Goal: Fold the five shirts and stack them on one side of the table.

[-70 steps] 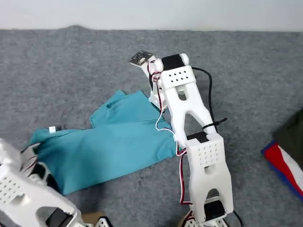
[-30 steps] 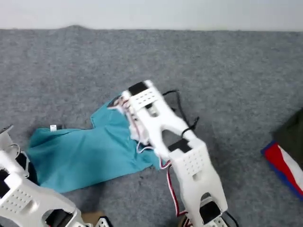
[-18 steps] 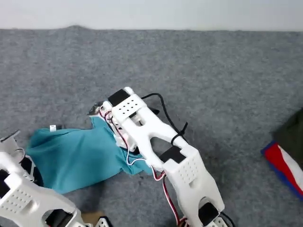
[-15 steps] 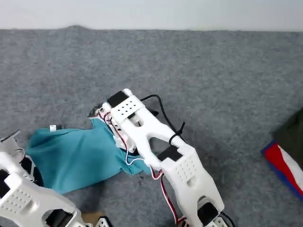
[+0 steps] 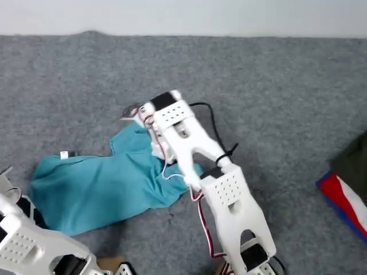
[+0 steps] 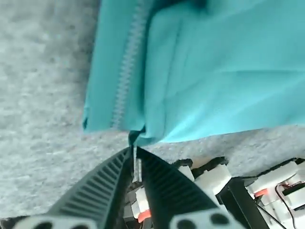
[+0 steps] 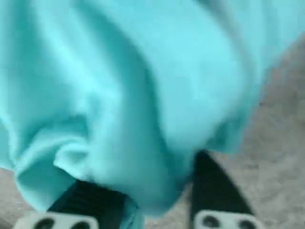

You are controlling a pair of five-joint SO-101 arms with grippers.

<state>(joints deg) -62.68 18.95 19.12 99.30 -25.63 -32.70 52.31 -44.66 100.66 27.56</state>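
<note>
**Item:** teal shirt [image 5: 97,186], spread and rumpled on the grey table [image 5: 275,97]. Its long axis runs from your left pincer to your right pincer, one end at each.

**Left pincer** [image 6: 134,151]: fingers pressed together, nipping a corner of the hem at their very tips. The rest of the shirt spreads away beyond them.

**Right pincer** [image 7: 147,188]: closing on a bunched fold of cloth that fills the space between its fingers.

**Judgement:** fold under way. Your next move probably carries the right-pincer end up and away from the left pincer.

**Also listed:** striped garment [image 5: 344,200] and dark garment [image 5: 354,160]. Both lie well apart from the right pincer, on the side away from the left.
</note>
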